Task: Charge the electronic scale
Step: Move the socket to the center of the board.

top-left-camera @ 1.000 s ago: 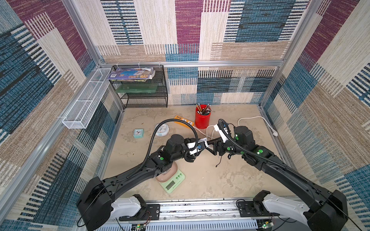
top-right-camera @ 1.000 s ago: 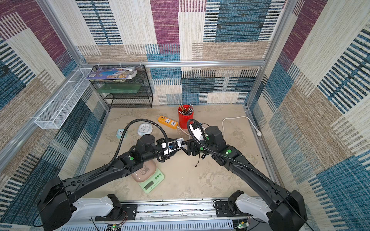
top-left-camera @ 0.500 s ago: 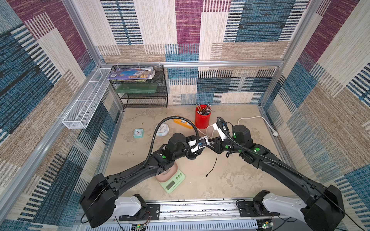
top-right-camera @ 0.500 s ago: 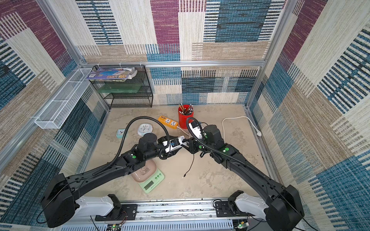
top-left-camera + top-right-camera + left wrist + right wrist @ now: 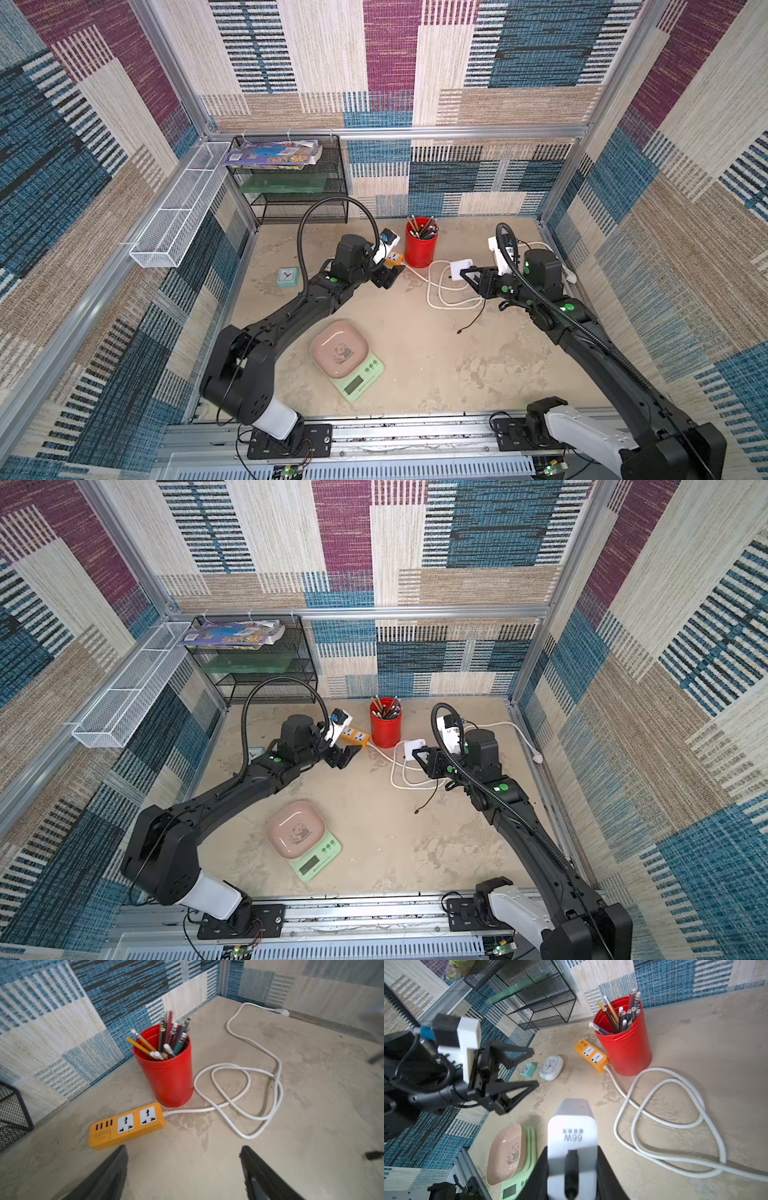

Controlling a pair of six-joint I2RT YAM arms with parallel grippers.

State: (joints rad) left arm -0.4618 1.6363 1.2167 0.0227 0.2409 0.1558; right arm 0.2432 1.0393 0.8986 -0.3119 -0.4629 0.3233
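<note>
You see the right gripper (image 5: 572,1148) clamped on a white rectangular charger block (image 5: 572,1124) marked 66W, with a thin black cable (image 5: 472,319) trailing from it. The left gripper (image 5: 183,1148) stands wide and empty near the orange plastic power strip (image 5: 126,1126). The mint-green flat electronic scale (image 5: 362,380), topped by a pink panda-print bowl (image 5: 338,349), sits near the front edge of the beige table (image 5: 436,365), apart from both grippers.

The left claw (image 5: 390,276) released the charger (image 5: 462,266); right claw (image 5: 468,277) carried it off.

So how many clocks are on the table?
2: a teal square clock and a round white clock, side by side near the power strip; the round one mostly hidden in top views.
</note>
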